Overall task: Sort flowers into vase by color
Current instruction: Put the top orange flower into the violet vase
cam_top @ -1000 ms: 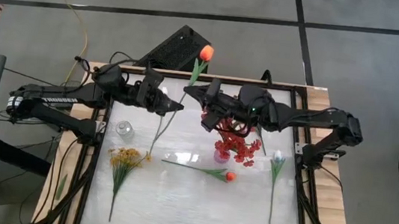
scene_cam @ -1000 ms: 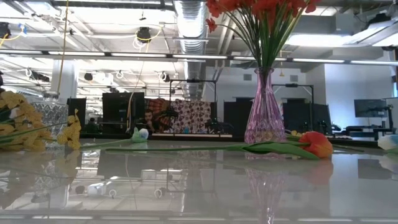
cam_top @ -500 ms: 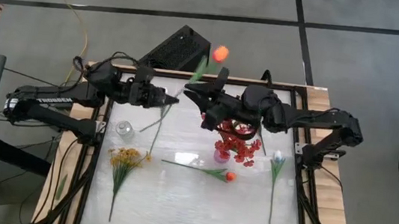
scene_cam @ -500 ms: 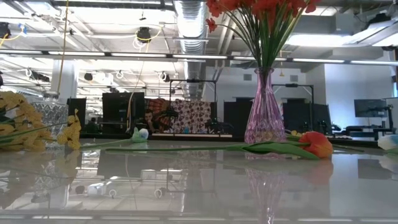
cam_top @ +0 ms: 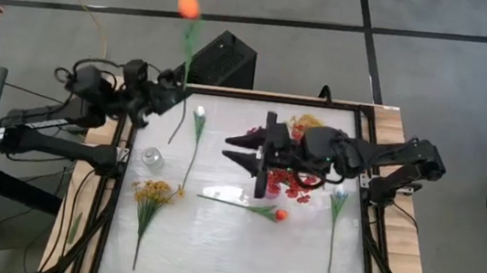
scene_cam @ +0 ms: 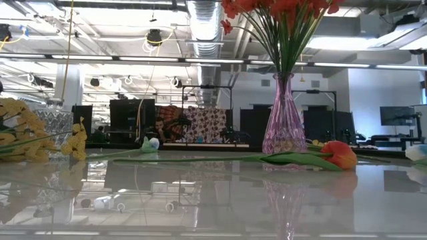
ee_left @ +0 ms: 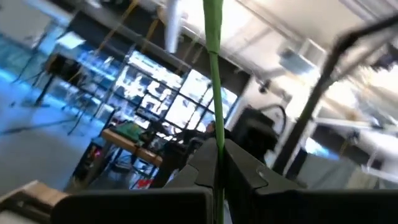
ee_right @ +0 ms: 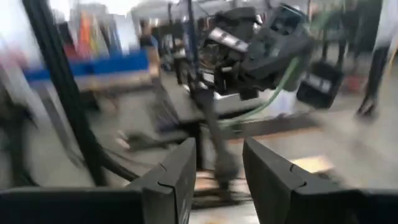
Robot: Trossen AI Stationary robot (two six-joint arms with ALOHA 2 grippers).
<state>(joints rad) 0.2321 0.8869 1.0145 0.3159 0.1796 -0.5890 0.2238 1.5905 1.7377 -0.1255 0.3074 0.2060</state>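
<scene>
My left gripper (cam_top: 172,99), raised over the table's far left corner, is shut on an orange tulip (cam_top: 188,3) with a long green stem (ee_left: 214,74). My right gripper (cam_top: 238,150) hangs open over the table's middle, pointing toward the left edge with nothing between its fingers (ee_right: 214,177). Behind it the pink vase (scene_cam: 283,127) holds red flowers (cam_top: 297,187). Flat on the table lie a white tulip (cam_top: 198,113), a yellow spray (cam_top: 152,192), a second orange tulip (cam_top: 280,215) and another white tulip (cam_top: 339,193). My left gripper pinches the orange tulip's stem (ee_left: 215,127) between its two fingers, on the stem's lower part. The fingers lie across the stem. The tulip is lifted clear of the table, its bud high beyond the far edge and its cut end (cam_top: 170,139) hanging below the fingers.
A small clear glass vase (cam_top: 151,156) stands near the left edge, beside the yellow spray. A black box (cam_top: 224,61) sits on the floor beyond the far edge. The near half of the table has free room between the lying stems.
My right gripper has let go of the orange tulip's stem, opened, rolled over and drawn back toward the near edge. My left gripper has carried the tulip up and toward the far left corner, rolling so that the bud swung from the middle over to the left.
</scene>
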